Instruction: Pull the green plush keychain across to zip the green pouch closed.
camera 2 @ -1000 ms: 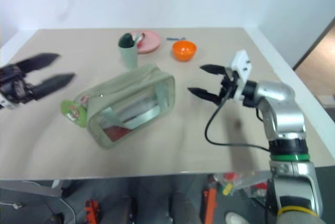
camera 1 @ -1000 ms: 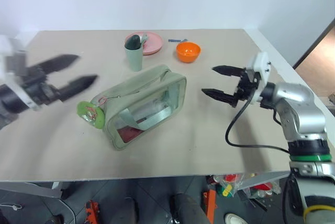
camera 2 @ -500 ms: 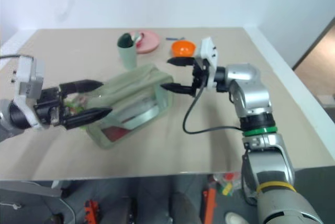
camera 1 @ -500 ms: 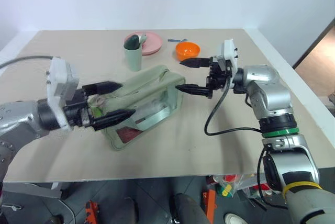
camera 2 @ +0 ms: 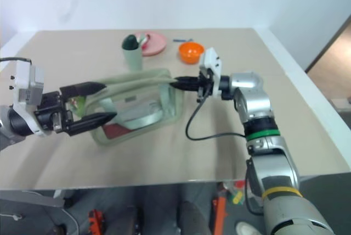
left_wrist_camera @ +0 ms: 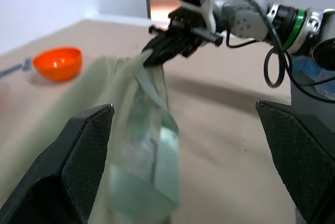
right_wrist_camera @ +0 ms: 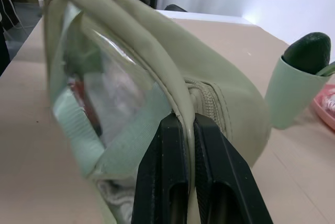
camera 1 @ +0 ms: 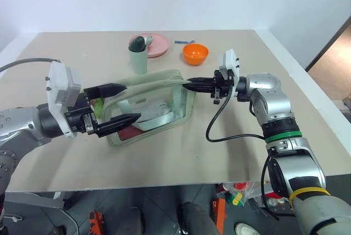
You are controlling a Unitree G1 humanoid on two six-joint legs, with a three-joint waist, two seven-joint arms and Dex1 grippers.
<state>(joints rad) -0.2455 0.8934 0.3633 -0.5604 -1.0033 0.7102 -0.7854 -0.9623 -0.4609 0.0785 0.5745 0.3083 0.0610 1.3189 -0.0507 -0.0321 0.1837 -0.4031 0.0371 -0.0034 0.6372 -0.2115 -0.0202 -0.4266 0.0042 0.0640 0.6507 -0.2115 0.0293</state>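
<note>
The green pouch (camera 1: 159, 103) lies mid-table, its long side now nearly across the view. My right gripper (camera 1: 190, 85) is shut on the fabric seam at the pouch's right end, beside the zipper (right_wrist_camera: 207, 96); the right wrist view shows both fingers (right_wrist_camera: 167, 182) pinching it. At the pouch's left end my left gripper (camera 1: 130, 103) stands open, one finger on either side of the pouch. The green plush keychain (camera 1: 97, 105) peeks out between those fingers, close to the gripper's base and mostly hidden. The left wrist view looks along the pouch (left_wrist_camera: 141, 130) to the right gripper (left_wrist_camera: 152, 56).
Behind the pouch stand a sage-green cup (camera 1: 139, 59) holding a dark item, a pink plate (camera 1: 159, 44), an orange bowl (camera 1: 196, 54) and a small blue object (camera 1: 185, 42). The table's right edge (camera 1: 307, 76) runs close to my right arm.
My right gripper moved left to the pouch's right end and shut on its seam. The left gripper came in from the left to straddle the pouch's other end. The pouch swung straighter.
</note>
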